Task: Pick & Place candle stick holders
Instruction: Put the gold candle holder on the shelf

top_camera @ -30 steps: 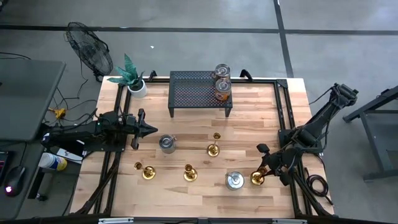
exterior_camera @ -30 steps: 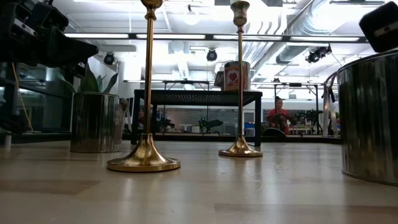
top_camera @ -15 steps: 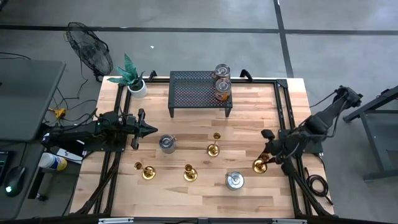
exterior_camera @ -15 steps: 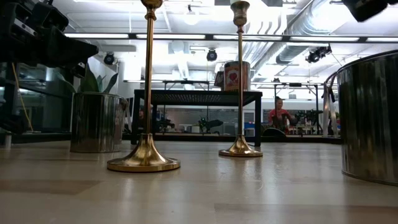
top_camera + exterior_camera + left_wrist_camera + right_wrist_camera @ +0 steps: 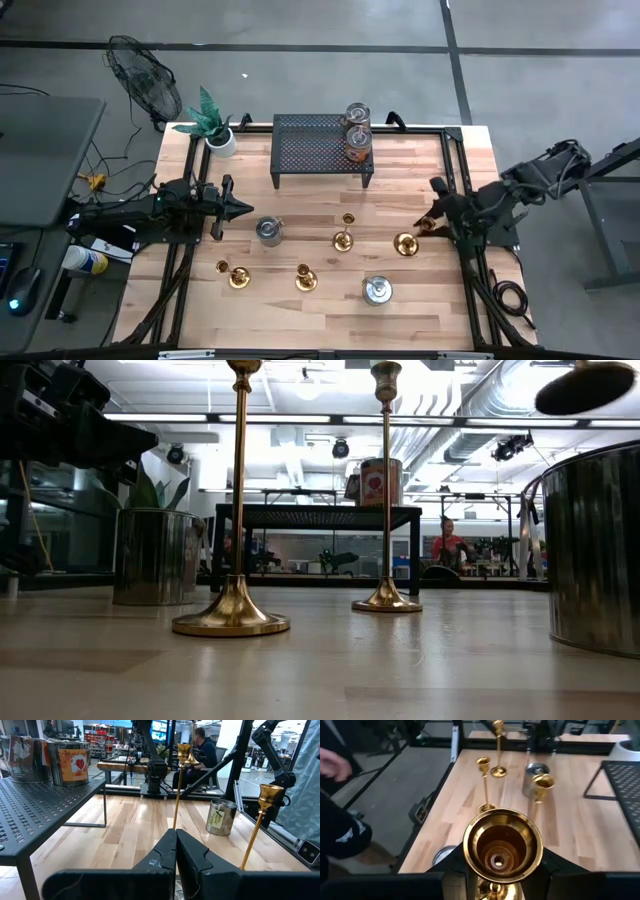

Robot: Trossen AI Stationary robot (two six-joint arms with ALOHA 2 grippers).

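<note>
Candle stick holder point(image 5: 405, 243) clamped in right hand point(image 5: 428, 226), roughly upright above table point(image 5: 420, 175), flared base pointing away from hand. Three other holders point(image 5: 343, 238) stand well off toward left arm. Left hand point(image 5: 240, 209) shut, empty, w/ silver tin point(image 5: 268, 231) just beside; contents unseen.

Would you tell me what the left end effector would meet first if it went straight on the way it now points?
Most likely the tall candle stick holder, standing almost dead ahead of the shut left end effector, though depth is hard to judge.
</note>
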